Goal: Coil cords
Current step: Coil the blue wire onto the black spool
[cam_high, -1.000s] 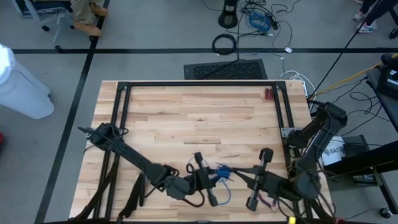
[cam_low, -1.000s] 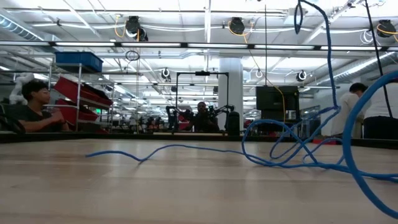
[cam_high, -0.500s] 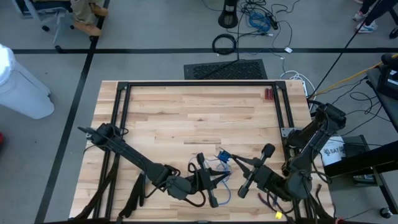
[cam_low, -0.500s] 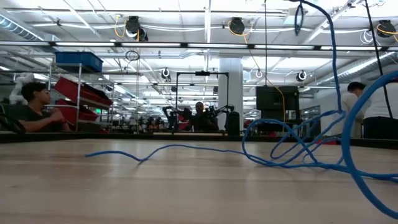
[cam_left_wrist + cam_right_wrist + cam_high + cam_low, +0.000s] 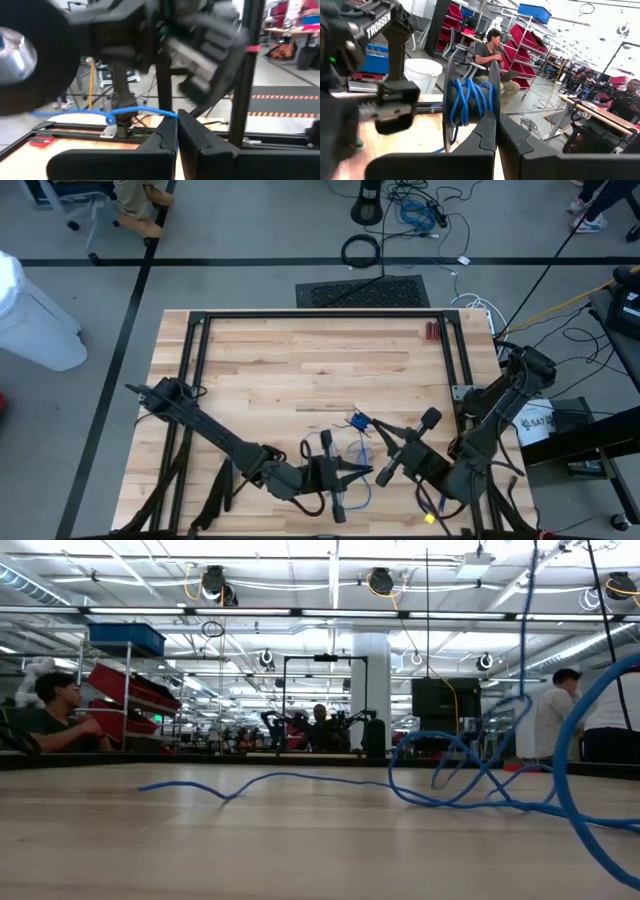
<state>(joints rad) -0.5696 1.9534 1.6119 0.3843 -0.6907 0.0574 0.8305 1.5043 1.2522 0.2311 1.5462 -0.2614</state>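
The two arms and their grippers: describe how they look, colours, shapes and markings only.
Both arms are dark, near black, built of slim tube-like links with bulkier joint housings. The left arm and right arm each end in a two-finger gripper: left gripper, right gripper, with flat, tapering dark fingers. White "TROSSEN" lettering marks one housing. Thin cables trail beside the arm bases.

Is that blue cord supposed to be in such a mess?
It does look untidy: the blue cord sprawls in loose, crossing loops over the table, one end trailing away flat. Only a few turns sit wrapped neatly by the right pincer.
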